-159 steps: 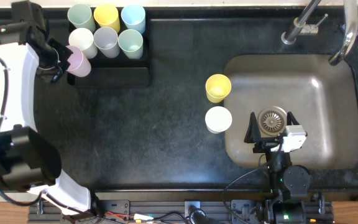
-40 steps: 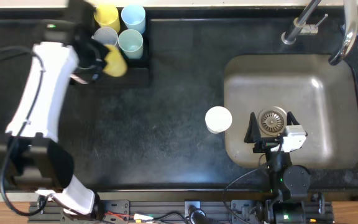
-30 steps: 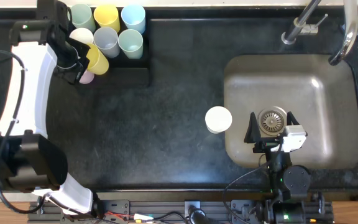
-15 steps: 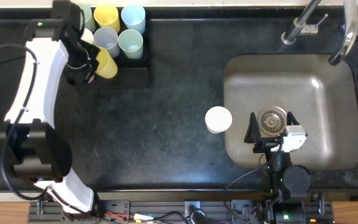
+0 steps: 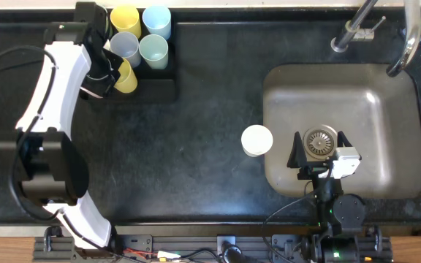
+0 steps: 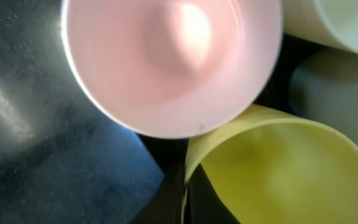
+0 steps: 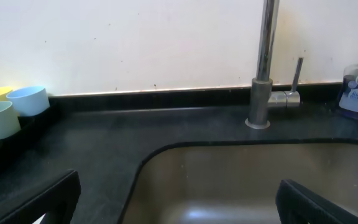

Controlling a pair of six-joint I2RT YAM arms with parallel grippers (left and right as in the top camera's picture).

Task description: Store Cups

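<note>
I hold yellow cup (image 5: 126,76) w/ left gripper (image 5: 109,70), closed on its rim, over tray (image 5: 159,91); pink cup (image 6: 173,62) just beside. Right gripper (image 5: 319,147) stands open; white cup (image 5: 256,140) on desk (image 5: 196,175) near it, not yet stored.

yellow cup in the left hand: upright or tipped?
Tipped. The top view shows the yellow cup side-on, not rim-up like the racked cups.

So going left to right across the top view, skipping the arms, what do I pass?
tilted yellow cup → mint cup → white cup → drain
</note>
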